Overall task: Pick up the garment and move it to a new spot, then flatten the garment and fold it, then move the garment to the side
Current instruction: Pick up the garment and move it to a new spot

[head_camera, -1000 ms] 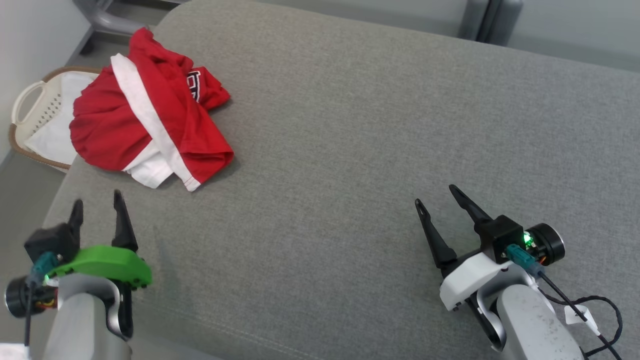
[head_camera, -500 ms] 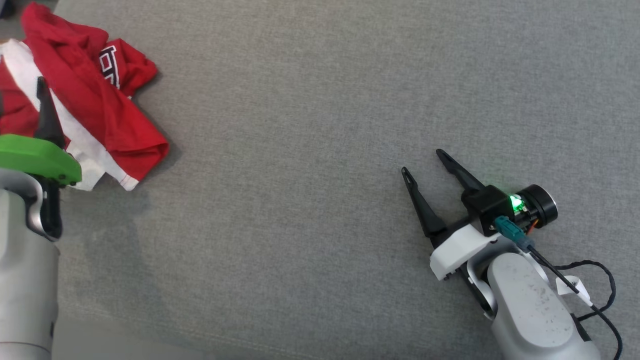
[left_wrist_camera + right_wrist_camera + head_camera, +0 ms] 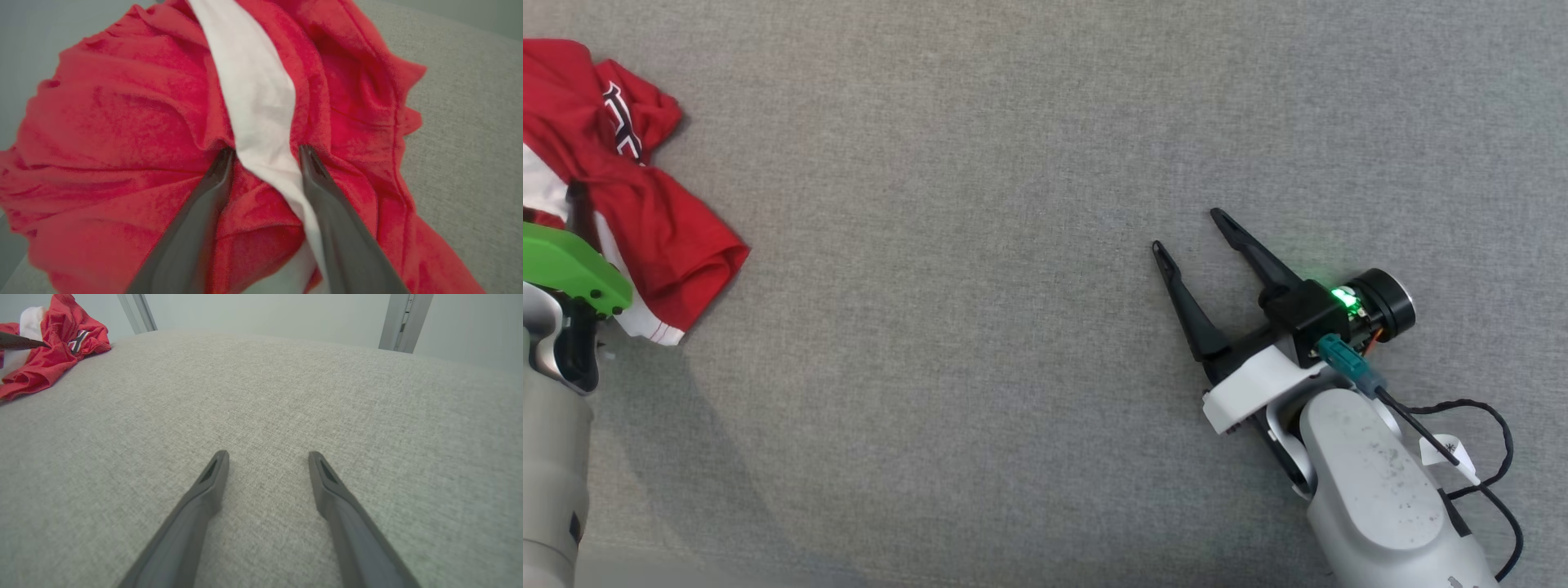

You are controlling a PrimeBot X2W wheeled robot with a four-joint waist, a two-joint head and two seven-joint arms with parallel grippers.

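**Red garment at far left of the cushion, left fingers pressed into it**

Red garment (image 3: 662,229) lies crumpled at the left edge of the head view, on grey woven upholstery (image 3: 980,245). A white band (image 3: 253,90) runs through the folds. A patch of black-and-white lettering (image 3: 625,135) shows on the side farthest from the robot.

Left gripper (image 3: 265,153): fingers apart, both tips sunk into the cloth. The white band rises as a ridge between them, red fabric bunched on either side. The tips have not met and nothing is pinched. In the head view its green housing (image 3: 572,265) sits over the garment's near edge.

Right gripper (image 3: 1187,229): well apart from the garment, at the right of the cushion. Fingers spread wide, holding nothing, tips just above bare fabric in the right wrist view. A black cable (image 3: 1494,425) loops beside its pale forearm.

From the right wrist, the garment sits at the far upper left, with one dark finger of the left gripper lying across it.
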